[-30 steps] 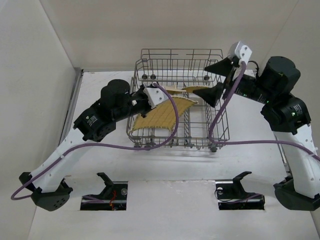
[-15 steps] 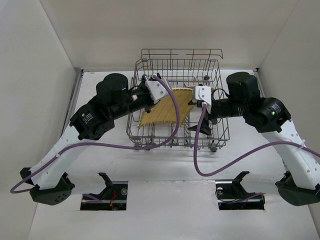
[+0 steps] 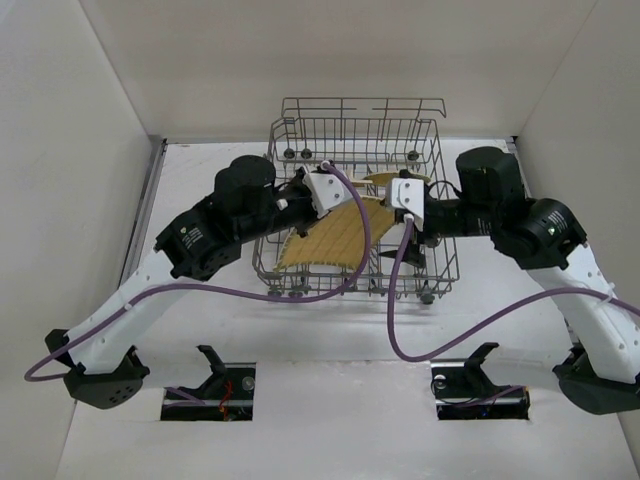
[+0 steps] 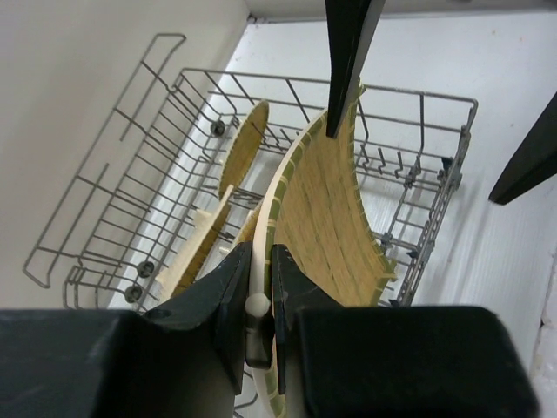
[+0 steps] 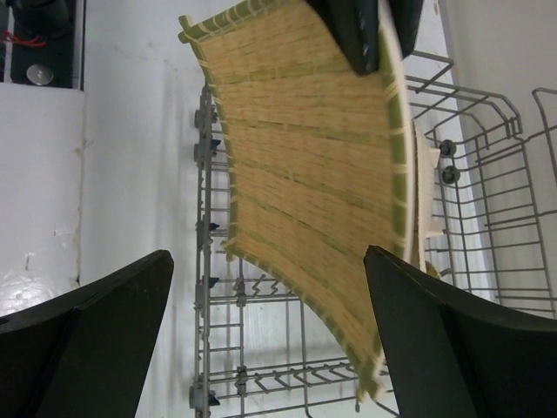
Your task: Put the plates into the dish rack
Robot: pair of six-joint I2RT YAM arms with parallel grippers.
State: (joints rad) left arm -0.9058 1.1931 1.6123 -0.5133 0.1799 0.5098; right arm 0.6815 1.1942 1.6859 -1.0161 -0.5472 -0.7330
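Left hand [image 4: 258, 261] is closed tight on the near rim of the ribbed plate [image 5: 305, 174], with the rim pinched between both fingers and only a thin gap between them. The ribbed plate is yellow with green-edged stripes. It is held on edge and tilted, at the rack [image 3: 355, 140], roughly mid-rack and across its width in the top view. Its lower corner is by the wires near the rack's side wall (whether it rests on the tines, cannot tell).

Right hand [image 5: 268, 257] is spread wide and holds nothing. It comes in from the opposite side, and its wrist view shows the ribbed plate's face filling the space between its two fingers. In the left wrist view one right finger is right at the plate's far top edge, contact unclear. The other finger is well off to the side, clear of the plate.

A tan plate [image 4: 244, 144] stands on edge in the tines toward the rack's back rail. A pale plate [image 4: 202, 242] is also on edge, just beside the held one on its back side. Both are apart from either hand.

The rack sits on the white surface [image 3: 300, 360], against the far wall. Purple cables [image 3: 220, 291] loop from both wrists over the rack's front edge.
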